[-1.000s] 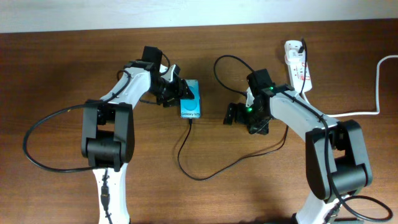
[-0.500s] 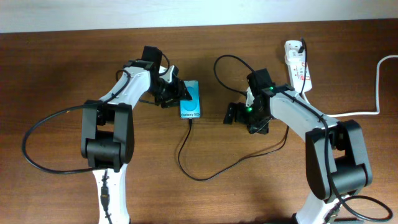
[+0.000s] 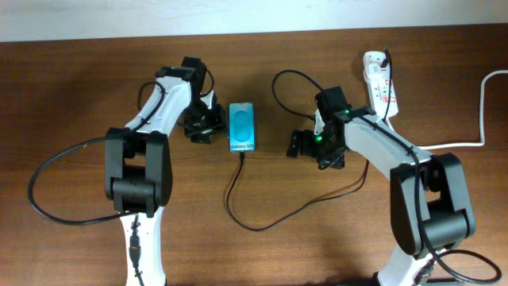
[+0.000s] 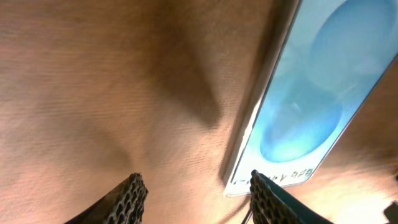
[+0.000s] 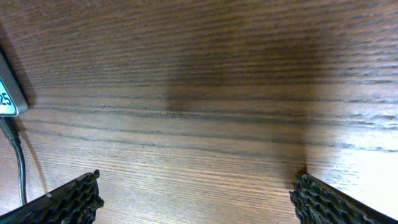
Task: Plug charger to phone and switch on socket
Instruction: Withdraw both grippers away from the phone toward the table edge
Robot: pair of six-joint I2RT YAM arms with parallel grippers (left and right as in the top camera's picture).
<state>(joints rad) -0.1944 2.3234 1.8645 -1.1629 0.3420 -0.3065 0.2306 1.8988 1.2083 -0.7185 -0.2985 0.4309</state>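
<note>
Dark brown wood-grain table (image 3: 71,71) fills every view. On it, near the middle, the phone (image 3: 243,127) lies flat, screen up and lit cyan-blue with a paler oval; the writing near its lower end reads "Galaxy S25". The black charger cable (image 3: 238,208) meets the phone's bottom edge with its tip, drops in a loop toward the near side, and runs off to the right under the right arm. Far right, the white socket strip (image 3: 378,79) with red marks lies near the table's back edge, and a thick white cord (image 3: 468,144) trails away from it.

The left gripper (image 3: 202,127) sits just beside the phone's left edge, apart from it, jaws parted over bare wood. The right gripper (image 3: 313,151) hangs between phone and socket, jaws spread wide and holding nothing.
</note>
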